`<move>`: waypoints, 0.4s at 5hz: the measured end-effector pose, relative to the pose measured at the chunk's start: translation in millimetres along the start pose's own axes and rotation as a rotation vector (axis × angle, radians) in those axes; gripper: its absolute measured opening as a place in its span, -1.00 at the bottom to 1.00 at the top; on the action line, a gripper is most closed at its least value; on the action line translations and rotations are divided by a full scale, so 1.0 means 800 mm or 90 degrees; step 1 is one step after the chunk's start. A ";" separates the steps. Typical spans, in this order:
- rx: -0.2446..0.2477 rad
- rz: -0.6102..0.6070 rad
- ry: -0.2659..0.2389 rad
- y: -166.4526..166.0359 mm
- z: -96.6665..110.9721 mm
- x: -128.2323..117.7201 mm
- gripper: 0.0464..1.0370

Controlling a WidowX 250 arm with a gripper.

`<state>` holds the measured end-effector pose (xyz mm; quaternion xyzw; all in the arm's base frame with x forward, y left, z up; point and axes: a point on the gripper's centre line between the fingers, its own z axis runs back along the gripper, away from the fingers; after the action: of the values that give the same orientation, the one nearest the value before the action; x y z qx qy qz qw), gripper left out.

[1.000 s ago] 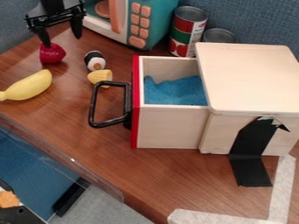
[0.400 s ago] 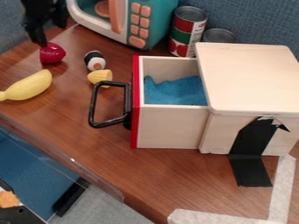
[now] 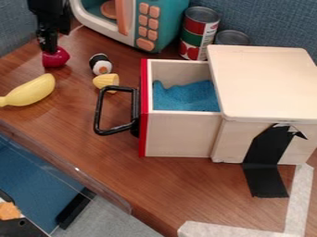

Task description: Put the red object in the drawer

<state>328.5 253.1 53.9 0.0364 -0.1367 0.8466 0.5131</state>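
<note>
Gripper [image 3: 49, 49] at red object [image 3: 56, 58], upper left; spread or pinching, can't tell.
Drawer [image 3: 180, 134] pulled open, blue material [image 3: 186, 96] inside; banana [image 3: 31, 91] near red object.

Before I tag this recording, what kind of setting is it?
Likely a robot test bench dressed as a toy kitchen: a toy microwave and toy banana share the wooden tabletop with a small drawer box.

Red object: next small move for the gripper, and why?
Probably settle the gripper slightly lower around the red object and close on it before any lift. The gripper is right at its top, the object sits on the table, and the drawer is already open to take it.
</note>
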 end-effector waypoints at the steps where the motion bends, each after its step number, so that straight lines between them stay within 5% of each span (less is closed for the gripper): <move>1: 0.034 0.076 0.009 -0.010 0.002 -0.001 0.93; 2: 0.074 0.143 0.000 -0.009 -0.004 0.001 0.93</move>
<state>335.1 257.7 52.1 0.0508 -0.0908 0.9051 0.4122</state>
